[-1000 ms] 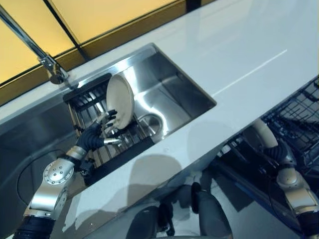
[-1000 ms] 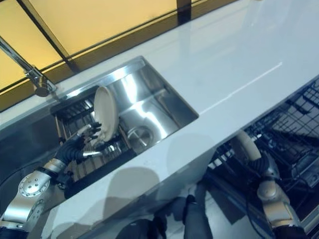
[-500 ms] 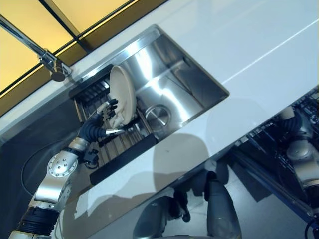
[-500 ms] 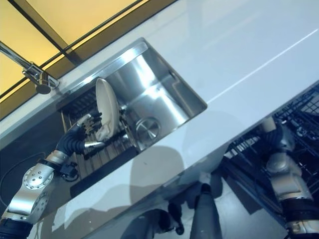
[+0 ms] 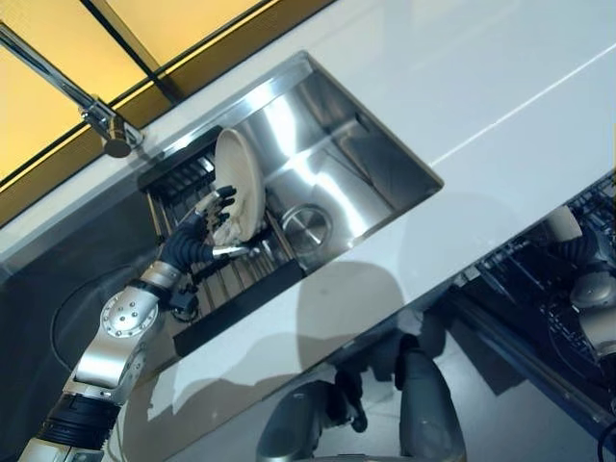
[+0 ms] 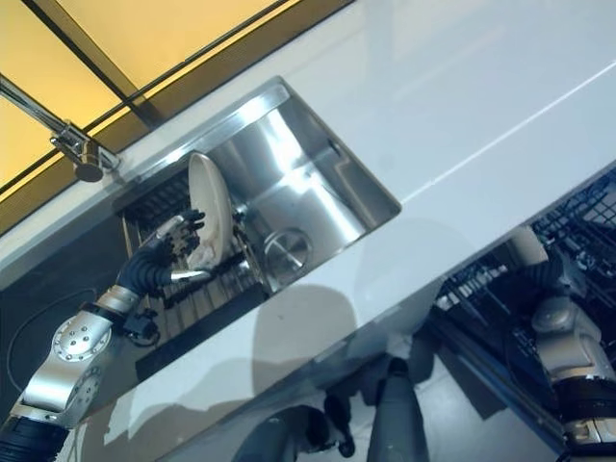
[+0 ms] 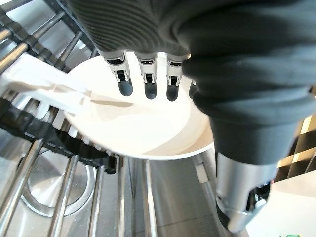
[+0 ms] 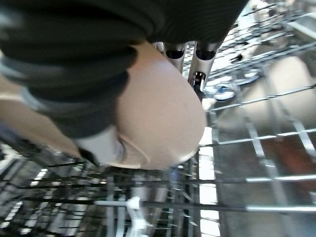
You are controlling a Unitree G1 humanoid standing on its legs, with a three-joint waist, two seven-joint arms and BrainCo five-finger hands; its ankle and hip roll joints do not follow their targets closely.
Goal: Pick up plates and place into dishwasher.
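cream plate (image 5: 240, 185) on edge in sink rack (image 5: 217, 279), left-centre of frame | left robot hand (image 5: 204, 229) right against it, fingers straight, thumb below the rim | right robot hand (image 8: 123, 98) lower right in dishwasher rack (image 6: 587, 231), curled round tan plate (image 8: 163, 113) | white tabletop (image 5: 462, 87) between

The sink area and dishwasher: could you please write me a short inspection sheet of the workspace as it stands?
Surface: white counter with a steel sink set into it.
Job's things: one cream plate standing on edge in the dark rack inside the sink; a second plate held low among the wires of the dishwasher rack.
Clutter: nothing seen.
Hands: left hand at the sink plate, fingers straight over its face, thumb past its rim; right hand shut on the second plate.
Cables: a thin dark one looping beside the left arm.
Surroundings: faucet above the sink, yellow panels behind.
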